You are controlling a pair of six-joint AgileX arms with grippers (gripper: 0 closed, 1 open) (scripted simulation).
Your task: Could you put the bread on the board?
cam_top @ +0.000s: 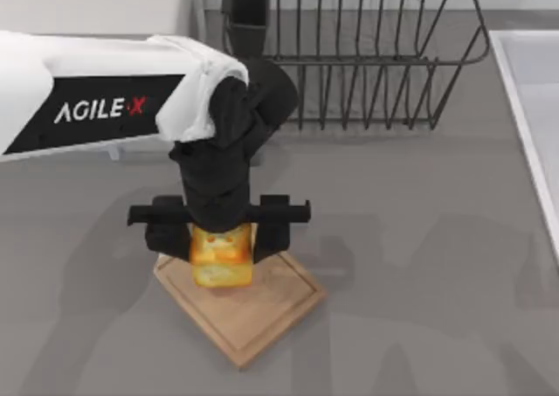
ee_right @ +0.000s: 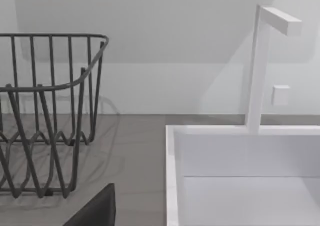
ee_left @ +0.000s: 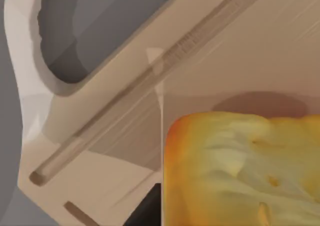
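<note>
The bread (cam_top: 222, 254), a golden chunk with orange-brown crust, sits between the black fingers of my left gripper (cam_top: 222, 239), which is shut on it. It hangs over the far-left corner of the board (cam_top: 262, 313), a light-tan wooden rectangle set diagonally on the grey table. In the left wrist view the bread (ee_left: 240, 171) is close above the board (ee_left: 250, 46), near its groove and white loop handle (ee_left: 22, 106). I cannot tell whether the bread touches the wood. A dark part of my right gripper (ee_right: 95, 211) is seen in the right wrist view; that arm is parked off to the right.
A dark wire dish rack (cam_top: 349, 55) stands at the back of the table, right behind my left arm. A white sink basin (cam_top: 533, 107) runs along the right edge, with a white faucet (ee_right: 260, 66) at its back. Open grey tabletop lies right of the board.
</note>
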